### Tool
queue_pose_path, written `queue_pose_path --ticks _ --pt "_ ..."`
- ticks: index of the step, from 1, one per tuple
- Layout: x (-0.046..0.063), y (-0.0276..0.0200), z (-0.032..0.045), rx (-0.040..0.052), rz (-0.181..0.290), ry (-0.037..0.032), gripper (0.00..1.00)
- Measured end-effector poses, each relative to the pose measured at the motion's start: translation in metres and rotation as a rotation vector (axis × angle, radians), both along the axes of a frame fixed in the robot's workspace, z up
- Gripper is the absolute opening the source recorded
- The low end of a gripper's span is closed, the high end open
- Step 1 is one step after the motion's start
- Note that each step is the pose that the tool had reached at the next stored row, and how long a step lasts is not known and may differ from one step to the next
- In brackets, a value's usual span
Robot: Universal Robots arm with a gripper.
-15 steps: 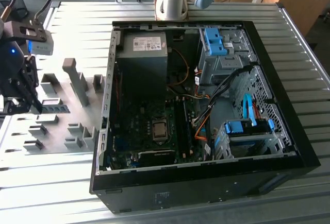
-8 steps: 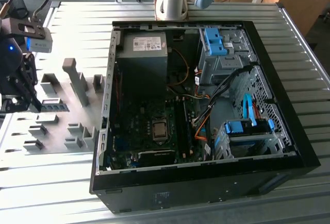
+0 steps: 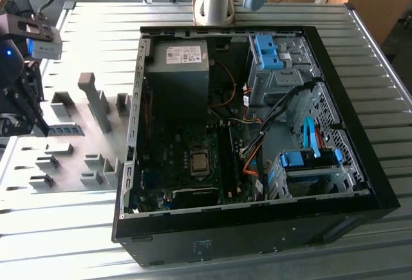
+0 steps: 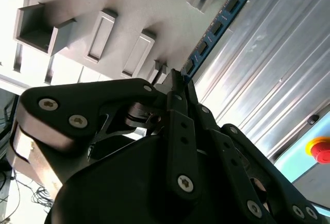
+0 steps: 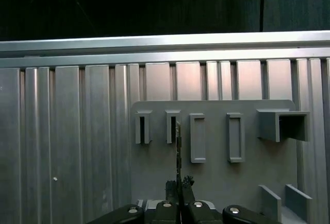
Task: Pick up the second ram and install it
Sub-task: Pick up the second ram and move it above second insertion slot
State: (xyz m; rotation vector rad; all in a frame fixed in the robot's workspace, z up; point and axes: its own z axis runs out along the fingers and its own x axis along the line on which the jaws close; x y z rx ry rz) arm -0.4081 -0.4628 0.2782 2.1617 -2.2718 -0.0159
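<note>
The second ram (image 4: 214,28) is a thin blue stick with dark chips, and my gripper (image 4: 178,80) is shut on one end of it. In the first wrist view the second ram (image 5: 178,147) shows edge-on, sticking out from the gripper (image 5: 179,187) over the grey holder plate (image 5: 216,177). In the exterior view the gripper (image 3: 37,122) hangs at the exterior view's left, with the second ram (image 3: 67,130) reaching out over the holder plate (image 3: 71,164). The open computer case (image 3: 360,183) lies well to the exterior view's right of it.
The grey holder plate carries several raised slots (image 5: 197,137) and upright blocks (image 3: 95,100). Inside the case lie the motherboard (image 3: 193,164), a power supply (image 3: 178,61), blue drive brackets (image 3: 308,159) and loose cables. A red button (image 4: 320,149) sits at the ribbed table's edge.
</note>
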Motion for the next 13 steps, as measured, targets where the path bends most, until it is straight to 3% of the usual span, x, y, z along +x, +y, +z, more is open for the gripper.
queue_pose_path --ticks 13 --pt "0.0 0.0 0.006 -0.0001 0.0 0.0 0.14"
